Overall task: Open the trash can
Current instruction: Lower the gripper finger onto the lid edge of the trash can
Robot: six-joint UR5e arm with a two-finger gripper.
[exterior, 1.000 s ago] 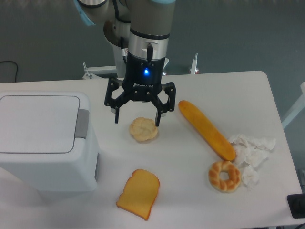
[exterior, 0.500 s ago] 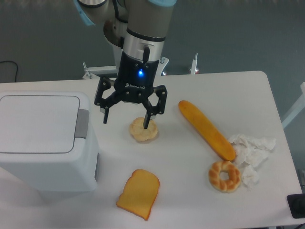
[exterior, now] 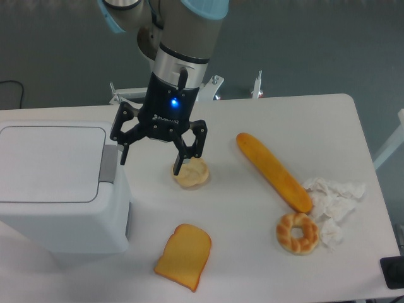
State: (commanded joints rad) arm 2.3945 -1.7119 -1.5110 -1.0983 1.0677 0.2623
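Moved left since a second ago: the gripper (exterior: 151, 159) was hanging right over the bun (exterior: 191, 172) with a finger on each side, and now it sits closer to the bin (exterior: 60, 186), and the arm leans over more than it did. Nothing on the table has shifted.

Fingers are spread wide, and they've got nothing between them. One fingertip (exterior: 123, 156) is just beside the grey tab (exterior: 108, 163) on the bin's near edge; can't tell if it's actually touching. The other fingertip crosses the top left of the bun in this view, but whether it's in contact or above it I can't say. A blue light glows on the gripper body, and the arm (exterior: 180, 47) rises up and out the top of the shot.

Bin is at the left end of the table (exterior: 252, 252), big white box with rounded corners, and its flat lid (exterior: 50, 164) is down and shut.

Further out: a toast slice (exterior: 183, 256) lies near the front edge, below the bun. A baguette (exterior: 273, 171) runs diagonally to the right. At its lower end is a ring-shaped bread (exterior: 297, 233), touching a crumpled white tissue (exterior: 333, 203).
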